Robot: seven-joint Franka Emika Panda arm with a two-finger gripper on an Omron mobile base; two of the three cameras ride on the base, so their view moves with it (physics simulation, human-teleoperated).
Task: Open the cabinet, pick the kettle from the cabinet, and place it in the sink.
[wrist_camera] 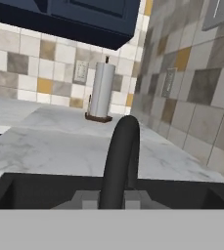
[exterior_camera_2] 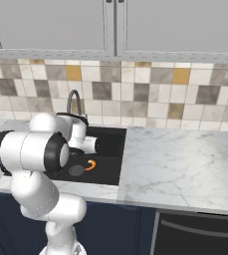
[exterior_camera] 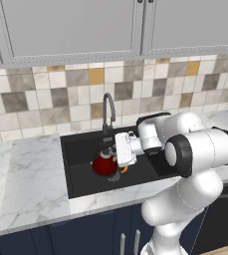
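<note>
The kettle point(exterior_camera: 104, 164), red and squat, sits low inside the sink point(exterior_camera: 80, 147), near the basin's middle and just in front of the dark curved faucet point(exterior_camera: 108, 112). The gripper point(exterior_camera: 116, 155) reaches over the basin right at the kettle's right side, its jaws drawn together; whether they pinch the kettle's handle cannot be told, since the white hand covers that spot. In the right base view a small orange curved thing point(exterior_camera_2: 90, 165) lies on the sink floor beside the round drain point(exterior_camera_2: 76, 170). The white marble table point(exterior_camera_2: 180, 164) surrounds the sink. In the hand view a paper towel roll point(wrist_camera: 102, 90) stands upright on the far table, beneath the navy cabinet point(wrist_camera: 74, 17).
</note>
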